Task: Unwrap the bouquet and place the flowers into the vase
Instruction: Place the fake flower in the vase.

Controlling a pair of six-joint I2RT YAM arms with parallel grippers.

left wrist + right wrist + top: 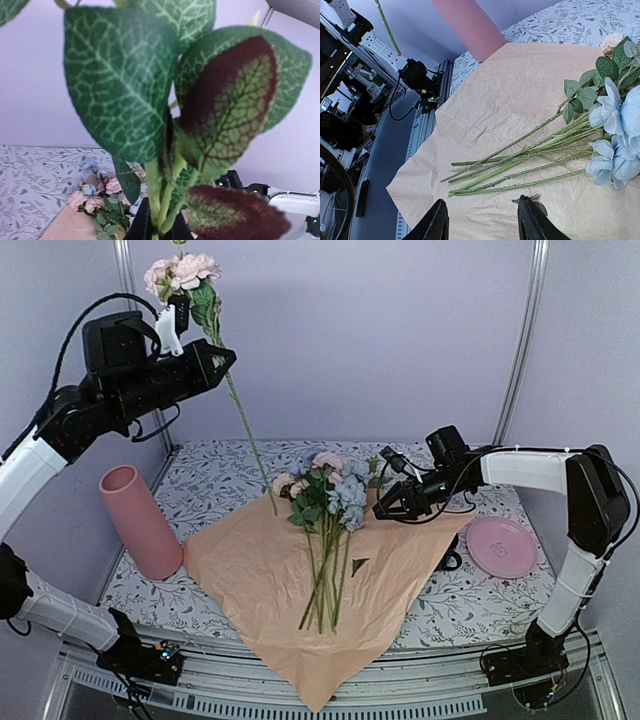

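Paper: spread flat with the peach side up. Its near corner hangs over the near edge of the table.
Flowers: lie loose on the paper, stems pointing near. The pink, blue and cream heads are bunched at the far end.
Loose leaf: lies on the paper just right of the stems.
Vase: stands on the table at the left, mouth up, just beside the paper's left corner and apart from the flowers.
Plate: pink and flat, on the table at the right, beside the paper's right corner.
Right gripper: jaws partly open with nothing between them. It hovers over the paper just right of the flower heads.
Left gripper: raised high at the far left, closed on the stem of the single flower, just below its leaves.
Single flower: pink head uppermost. Its long stem slants down to the right, the tip near the flower heads; I cannot tell if it touches them.
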